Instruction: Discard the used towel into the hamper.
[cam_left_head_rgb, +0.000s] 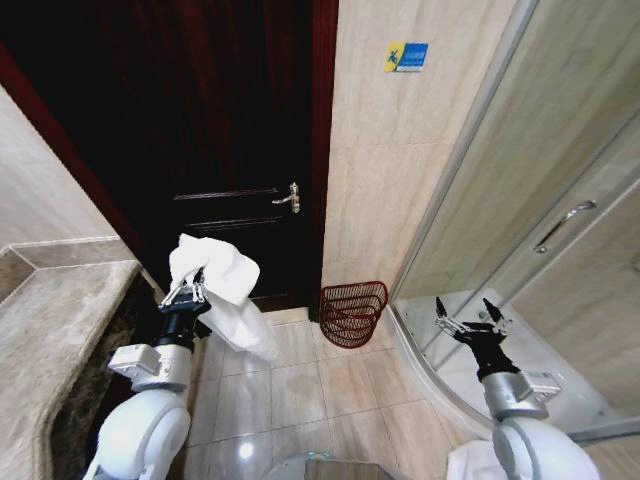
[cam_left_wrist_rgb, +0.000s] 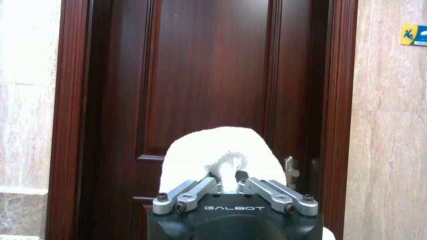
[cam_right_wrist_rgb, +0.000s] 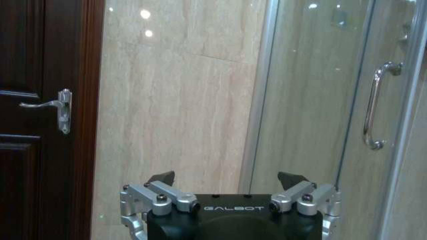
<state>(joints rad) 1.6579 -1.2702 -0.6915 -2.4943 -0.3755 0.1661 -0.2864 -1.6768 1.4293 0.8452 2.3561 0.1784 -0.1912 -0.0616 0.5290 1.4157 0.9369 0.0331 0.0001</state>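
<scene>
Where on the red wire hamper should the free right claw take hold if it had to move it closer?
Probably the flared top rim of the hamper, reached from above on the side facing the robot. The rim is open wire and its widest part, and the wall blocks the far side. The right claw is open and empty; the left claw is shut on the towel.

The towel (cam_left_wrist_rgb: 220, 155) hides the left tool's (cam_left_wrist_rgb: 230, 182) fingertips.
</scene>
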